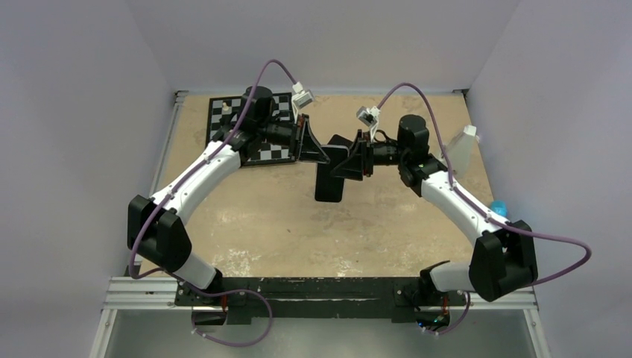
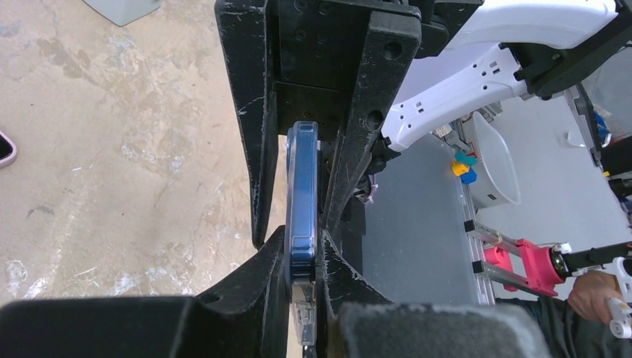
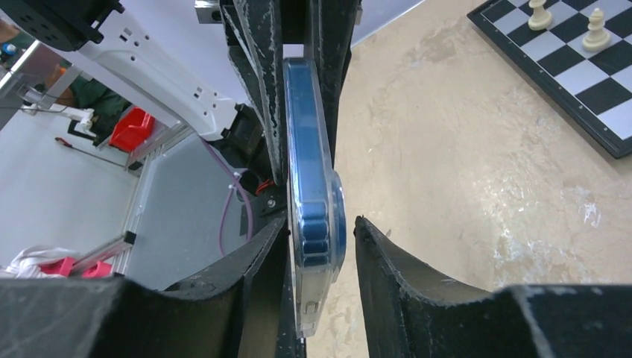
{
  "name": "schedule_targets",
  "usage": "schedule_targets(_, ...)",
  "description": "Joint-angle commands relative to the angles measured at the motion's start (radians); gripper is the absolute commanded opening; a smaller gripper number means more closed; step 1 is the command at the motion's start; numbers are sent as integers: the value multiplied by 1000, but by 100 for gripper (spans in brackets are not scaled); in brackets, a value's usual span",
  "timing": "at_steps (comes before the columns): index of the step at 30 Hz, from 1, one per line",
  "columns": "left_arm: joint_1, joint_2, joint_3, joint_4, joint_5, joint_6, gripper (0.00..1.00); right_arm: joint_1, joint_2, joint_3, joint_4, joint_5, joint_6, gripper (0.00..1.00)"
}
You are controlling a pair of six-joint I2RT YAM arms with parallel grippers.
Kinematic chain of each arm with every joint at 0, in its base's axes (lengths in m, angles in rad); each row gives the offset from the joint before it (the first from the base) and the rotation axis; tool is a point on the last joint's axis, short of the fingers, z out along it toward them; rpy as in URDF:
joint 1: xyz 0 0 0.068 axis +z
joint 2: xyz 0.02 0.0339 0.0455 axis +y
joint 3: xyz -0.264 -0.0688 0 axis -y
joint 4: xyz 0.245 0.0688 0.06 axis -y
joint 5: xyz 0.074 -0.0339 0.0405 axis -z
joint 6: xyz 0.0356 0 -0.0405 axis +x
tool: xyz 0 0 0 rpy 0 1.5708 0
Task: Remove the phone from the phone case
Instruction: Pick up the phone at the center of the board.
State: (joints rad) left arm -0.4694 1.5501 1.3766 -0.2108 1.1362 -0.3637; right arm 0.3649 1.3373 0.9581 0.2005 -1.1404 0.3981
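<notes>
A phone (image 1: 329,185) hangs in the air above the table's middle, held between both arms. Seen edge-on, the phone (image 2: 302,186) has a blue rim, not pink, and sits inside the transparent phone case (image 2: 304,313). My left gripper (image 2: 302,237) is shut on it, both fingers pressed against its faces. In the right wrist view the same phone (image 3: 309,171) stands between the fingers of my right gripper (image 3: 320,221). That gripper's left finger lies against the clear phone case (image 3: 307,298). Its right finger (image 3: 373,246) stands a small gap away, so it is open.
A chessboard (image 1: 220,123) with pieces lies at the back left, under the left arm, and appears as a chessboard (image 3: 574,74) in the right wrist view. A white container (image 1: 462,149) and a small blue object (image 1: 498,207) sit at the right edge. A pink-rimmed dark object (image 2: 4,149) lies on the table.
</notes>
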Motion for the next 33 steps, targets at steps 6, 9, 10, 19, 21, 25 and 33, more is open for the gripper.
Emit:
schedule_targets(6,-29,-56,21,34,82,28,0,-1,37,-11,239,-69,136,18)
schedule_targets(9,-34,-82,21,32,35,28,16,-1,13,-29,255,-20,141,0)
schedule_targets(10,-34,-94,13,31,-1,29,35,-2,-1,-38,250,18,139,0)
schedule_targets(19,-32,-319,-67,-196,-588,11,66,-5,-51,-36,121,283,225,0)
schedule_targets(21,-32,-440,-216,-118,-693,-84,61,-5,-46,-36,169,277,276,0)
schedule_targets(25,-32,-595,-498,47,-682,-304,43,-5,-3,-80,424,202,474,0)
schedule_targets(33,-41,-677,-654,179,-566,-421,56,6,49,-154,711,153,711,0)
